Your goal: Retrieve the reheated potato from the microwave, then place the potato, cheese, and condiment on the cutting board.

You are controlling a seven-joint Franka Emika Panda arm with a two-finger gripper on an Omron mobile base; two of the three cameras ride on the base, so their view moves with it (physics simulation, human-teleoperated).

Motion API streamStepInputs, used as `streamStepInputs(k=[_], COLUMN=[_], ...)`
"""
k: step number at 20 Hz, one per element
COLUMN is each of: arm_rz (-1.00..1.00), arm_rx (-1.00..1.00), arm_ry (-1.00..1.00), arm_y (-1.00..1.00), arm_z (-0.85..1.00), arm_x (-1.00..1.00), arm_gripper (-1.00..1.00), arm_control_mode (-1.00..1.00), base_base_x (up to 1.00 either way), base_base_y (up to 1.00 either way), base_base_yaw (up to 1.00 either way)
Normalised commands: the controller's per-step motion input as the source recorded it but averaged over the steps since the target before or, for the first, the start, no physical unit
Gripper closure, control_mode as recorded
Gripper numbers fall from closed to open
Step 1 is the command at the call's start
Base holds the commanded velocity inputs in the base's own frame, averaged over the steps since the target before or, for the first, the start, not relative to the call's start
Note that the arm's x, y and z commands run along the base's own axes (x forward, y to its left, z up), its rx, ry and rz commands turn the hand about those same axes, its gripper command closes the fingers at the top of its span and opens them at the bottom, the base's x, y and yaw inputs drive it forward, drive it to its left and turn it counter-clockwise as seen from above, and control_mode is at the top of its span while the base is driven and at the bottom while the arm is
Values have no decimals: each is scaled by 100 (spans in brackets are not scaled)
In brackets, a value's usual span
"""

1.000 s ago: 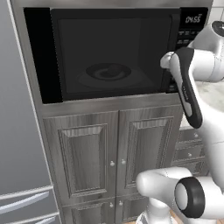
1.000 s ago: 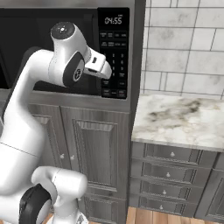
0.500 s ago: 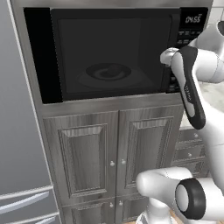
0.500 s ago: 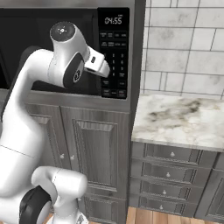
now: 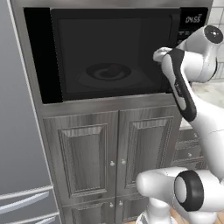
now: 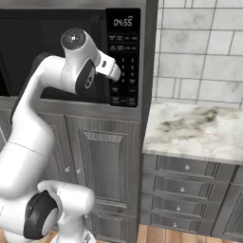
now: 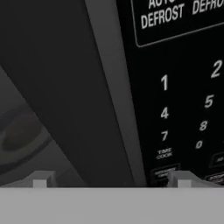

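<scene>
Right now a white robot arm reaches up to the built-in microwave (image 5: 109,57), whose black glass door appears closed over a dim interior. Its gripper (image 6: 115,75) sits close against the right edge of the door, where the glass meets the keypad (image 6: 124,66), and the display above the keys reads 04:55. From the camera on the hand, the two finger tips (image 7: 40,179) stand well apart, with nothing between them, facing the vertical seam between door and keypad; the numbers 1, 4 and 7 and a "time cook" key lie just to one side. Through the glass, the round turntable plate (image 5: 108,72) shows faintly as a pale ring. Whether the potato rests on it cannot be told, as the glass is too dark. To the right of the oven, a marble countertop (image 6: 199,128) runs beneath a white tiled wall, above grey drawers. Judging from this, the task has barely begun: the door must first be opened, the potato lifted out, and then potato, cheese and condiment set on the cutting board.
</scene>
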Motion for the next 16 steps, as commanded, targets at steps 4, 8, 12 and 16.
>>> streamStepInputs(k=[4,8,12,16], arm_rz=[0,0,0,0], arm_rx=[0,0,0,0], arm_ry=[0,0,-1,-7], arm_y=[0,0,22,49], arm_z=[0,0,0,0], arm_x=[49,33,-26,-100], arm_gripper=[-100,100,100,100], arm_control_mode=[-100,-100,-100,-100], base_base_x=[0,0,0,0], base_base_y=[0,0,0,0], base_base_yaw=[0,0,0,0])
